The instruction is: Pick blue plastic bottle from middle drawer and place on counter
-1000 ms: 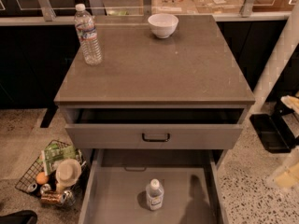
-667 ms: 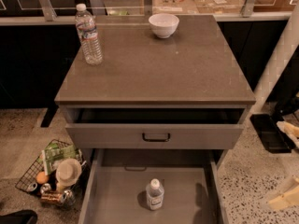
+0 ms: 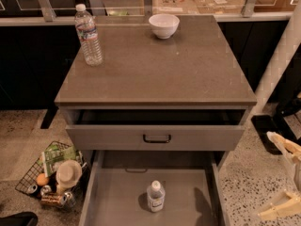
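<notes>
The blue plastic bottle [image 3: 155, 196], short and clear with a white cap and pale label, stands upright on the grey floor of the pulled-out middle drawer [image 3: 113, 197] at the bottom of the view. The grey-brown counter [image 3: 164, 65] tops the cabinet above it. My gripper [image 3: 283, 178] is at the far right edge, low beside the cabinet and to the right of the drawer. Its two cream fingers [image 3: 282, 145] are spread apart with nothing between them. It is well clear of the bottle.
A taller clear bottle [image 3: 88, 35] with a red-and-blue label and a white bowl [image 3: 163, 25] stand at the back of the counter. The upper drawer with a black handle [image 3: 156, 138] is partly open above the middle drawer. A wire basket of items [image 3: 51, 175] sits on the floor at left.
My gripper has moved downward and slightly left along the right edge of the view. The bottle and the drawers have not moved.
</notes>
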